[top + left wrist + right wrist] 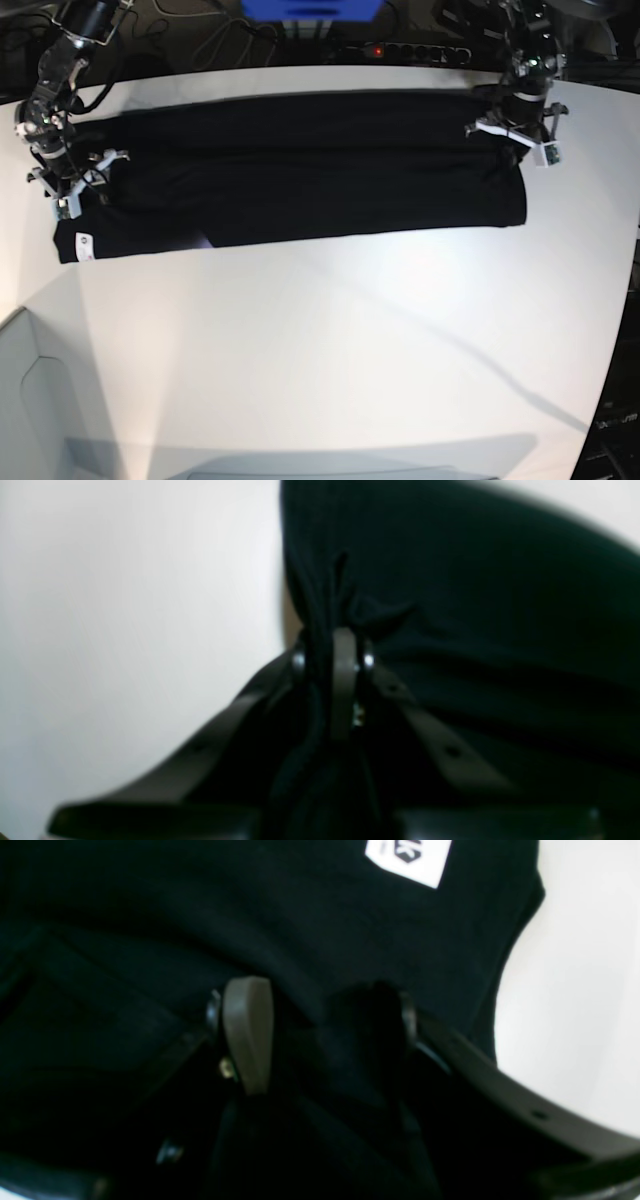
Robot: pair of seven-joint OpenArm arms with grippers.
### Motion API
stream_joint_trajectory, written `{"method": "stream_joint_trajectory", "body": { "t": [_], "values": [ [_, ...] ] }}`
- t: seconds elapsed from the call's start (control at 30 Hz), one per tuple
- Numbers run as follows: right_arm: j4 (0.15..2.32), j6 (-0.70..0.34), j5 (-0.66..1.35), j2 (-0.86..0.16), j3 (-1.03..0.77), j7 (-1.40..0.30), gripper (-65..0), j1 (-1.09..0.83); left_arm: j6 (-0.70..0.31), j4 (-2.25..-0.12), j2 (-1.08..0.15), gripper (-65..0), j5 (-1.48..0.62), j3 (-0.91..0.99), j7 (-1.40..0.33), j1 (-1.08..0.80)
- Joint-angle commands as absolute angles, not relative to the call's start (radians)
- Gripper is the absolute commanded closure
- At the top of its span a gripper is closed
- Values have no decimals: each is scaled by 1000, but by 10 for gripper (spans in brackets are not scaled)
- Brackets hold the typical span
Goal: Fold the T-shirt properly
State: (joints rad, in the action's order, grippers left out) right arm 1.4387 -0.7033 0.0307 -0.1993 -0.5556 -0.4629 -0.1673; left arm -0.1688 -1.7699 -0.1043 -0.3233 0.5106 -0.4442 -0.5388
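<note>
Left wrist view: the left gripper (332,660) has its dark fingers (344,680) pressed together on a bunched pleat of the large black short-sleeved cloth T-shirt (475,630). The fabric gathers into creases right at the fingertips and spreads away up and to the right of them. To the left of the shirt's edge lies the bare white table (125,630). The picture is blurred, so finer detail of the cloth cannot be told.

Right wrist view: the right gripper (315,1035) stands with its fingers spread wide; one grey-brown pad (247,1035) shows plainly, the other is dark and hard to make out against the shirt. Black T-shirt cloth (200,925) lies between and around the fingers, but whether they press on it cannot be told. A small white tag with a dark mark (410,860) sits on the shirt beyond the fingertips, near the shirt's edge, with the white table (575,990) just past that edge.

Base view: the T-shirt (300,180) lies as a long black band across the far part of the white table (330,350). The left gripper (517,135) is at the shirt's right end, the right gripper (72,180) at its left end, and the white tag (84,242) sits at the shirt's near left corner.
</note>
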Motion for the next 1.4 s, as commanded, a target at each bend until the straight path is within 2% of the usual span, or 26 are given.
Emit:
{"method": "stream_joint_trajectory", "body": {
  "t": [0.0,0.2,0.47,0.7,1.03,1.37],
  "values": [
    [1440,-698,-1,-206,-553,-506,-321,-171,-170,-1821,-107,-1,-329,509,-410,-539],
    [1440,-698,-1,-205,-553,-506,-321,-170,-170,-1960,-84,-1,-320,360,-417,-541],
    [1438,-698,-1,-205,-552,-506,-321,-153,-163,-1966,-91,-1,-314,10,-412,-524],
    [1438,-698,-1,-206,-552,-506,-321,-151,-163,-1959,-90,-1,-145,-232,-415,-427],
    [1435,-698,-1,-211,-552,-506,-321,-134,-157,-1788,-90,-1,-104,-473,-417,-234],
    [1435,-698,-1,-213,-552,-506,-321,-128,-157,-1646,-48,-1,-105,-598,-417,-110]
  ]
}}
